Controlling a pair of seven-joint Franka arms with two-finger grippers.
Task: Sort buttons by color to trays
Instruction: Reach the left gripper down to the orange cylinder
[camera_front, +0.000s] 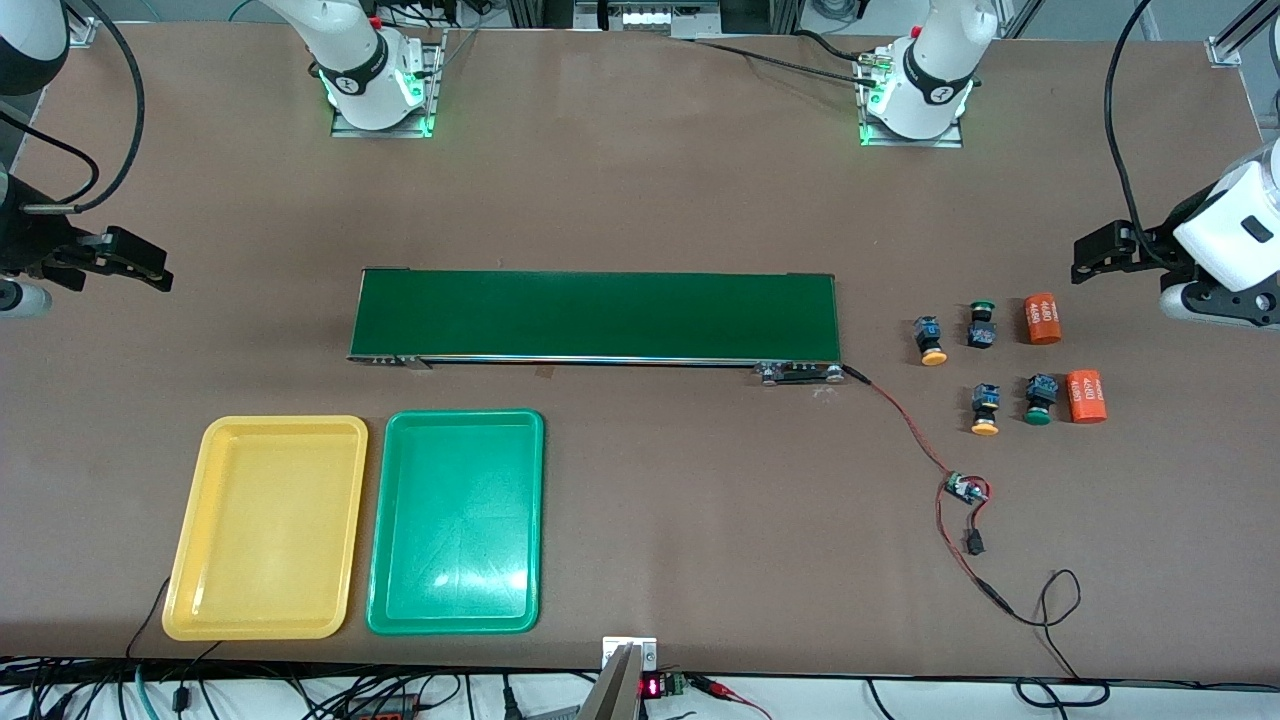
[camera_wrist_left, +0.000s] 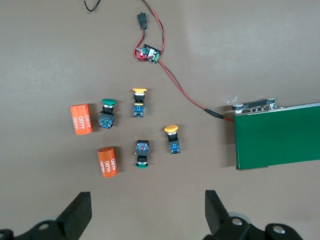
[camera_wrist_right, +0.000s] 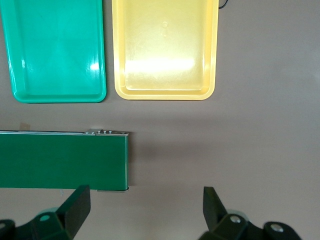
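Front view, lower left of the frame: the yellow tray (camera_front: 265, 528) and the green tray (camera_front: 456, 521) are shown side by side on the worktop (camera_front: 700, 520), both empty. At centre frame the conveyor belt (camera_front: 597, 316) is seen lying bare. At centre right, four buttons are grouped with two orange cylinders (camera_front: 1064, 357): a yellow-capped button (camera_front: 985, 409) and a green-capped button (camera_front: 1039, 398) in the lower row, a yellow-capped button (camera_front: 930, 340) and a green-capped button (camera_front: 981, 324) in the row above. At the right edge the left claw (camera_front: 1098, 252) is held over bare worktop, jaws apart and empty; at the left edge the right claw (camera_front: 128, 257) is likewise held spread and empty. Risk is judged to lie in the tight grouping: a neighbouring button or cylinder may be knocked during the descent, and a lying button may roll from the fingers
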